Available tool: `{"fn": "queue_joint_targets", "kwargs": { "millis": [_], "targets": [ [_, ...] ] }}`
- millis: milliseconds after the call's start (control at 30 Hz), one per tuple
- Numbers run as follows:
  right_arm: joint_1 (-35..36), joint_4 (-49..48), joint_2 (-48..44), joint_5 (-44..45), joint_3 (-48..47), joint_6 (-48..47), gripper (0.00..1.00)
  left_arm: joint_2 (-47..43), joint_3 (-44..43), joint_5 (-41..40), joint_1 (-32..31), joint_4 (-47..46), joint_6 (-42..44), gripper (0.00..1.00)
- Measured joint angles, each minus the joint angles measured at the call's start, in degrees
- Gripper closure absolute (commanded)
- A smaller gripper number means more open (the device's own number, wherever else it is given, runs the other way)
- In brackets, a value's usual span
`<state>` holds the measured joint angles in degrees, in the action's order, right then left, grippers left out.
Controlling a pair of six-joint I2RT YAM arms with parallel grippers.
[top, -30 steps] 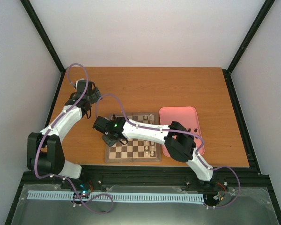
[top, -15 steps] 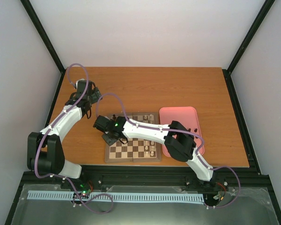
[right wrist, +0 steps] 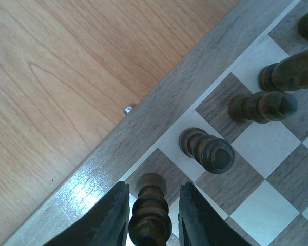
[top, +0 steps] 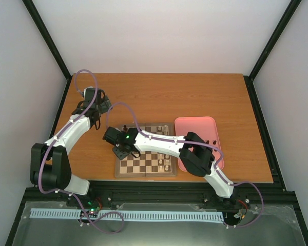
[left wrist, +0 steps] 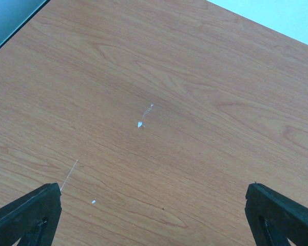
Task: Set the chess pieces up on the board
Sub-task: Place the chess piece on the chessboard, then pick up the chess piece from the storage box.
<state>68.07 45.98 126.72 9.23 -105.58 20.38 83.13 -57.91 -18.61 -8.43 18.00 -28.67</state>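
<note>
In the right wrist view my right gripper (right wrist: 154, 187) straddles a dark chess piece (right wrist: 150, 218) that stands upright on a dark edge square of the board (right wrist: 159, 113). The jaws are slightly parted, with a thin gap showing at the right finger (right wrist: 195, 220). Four more dark pieces (right wrist: 208, 149) stand in a row along the same edge. From above, the right gripper (top: 119, 152) is at the board's (top: 146, 175) left edge. My left gripper (top: 95, 100) hovers open over bare table, far left; its view (left wrist: 153, 189) shows only wood.
A pink tray (top: 195, 125) lies right of the board, partly under the right arm. Light pieces (top: 164, 163) stand on the board's near right squares. Black frame posts border the table on both sides.
The right jaws have parted a little from the dark piece, which stays standing on its square. Neither arm has visibly shifted.
</note>
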Motion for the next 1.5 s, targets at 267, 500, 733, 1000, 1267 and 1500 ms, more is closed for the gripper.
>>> {"fn": "queue_joint_targets", "kwargs": {
  "millis": [267,500,733,1000,1267,1500],
  "targets": [
    [0.0,-0.5,0.0,0.0,0.8,-0.1,0.54,0.0,0.0,0.0,0.0,0.0,0.0,0.00],
    [0.0,-0.9,-2.7,0.4,3.6,-1.0,0.46,0.3,0.0,0.0,0.0,0.0,0.0,0.00],
    [0.0,-1.3,-12.0,2.8,6.9,-1.2,0.38,0.4,0.0,0.0,0.0,0.0,0.0,0.00],
    [-2.9,-1.2,-29.8,10.3,18.9,1.7,0.37,0.4,0.0,-0.1,0.0,0.0,0.0,0.00],
    [-11.9,6.7,-47.9,15.3,37.9,10.6,0.38,0.4,0.0,0.2,0.0,0.0,0.0,0.00],
    [-16.1,11.7,-57.8,11.9,52.0,17.7,0.39,0.4,0.0,0.6,-0.3,0.0,0.0,0.00]
  ]
}}
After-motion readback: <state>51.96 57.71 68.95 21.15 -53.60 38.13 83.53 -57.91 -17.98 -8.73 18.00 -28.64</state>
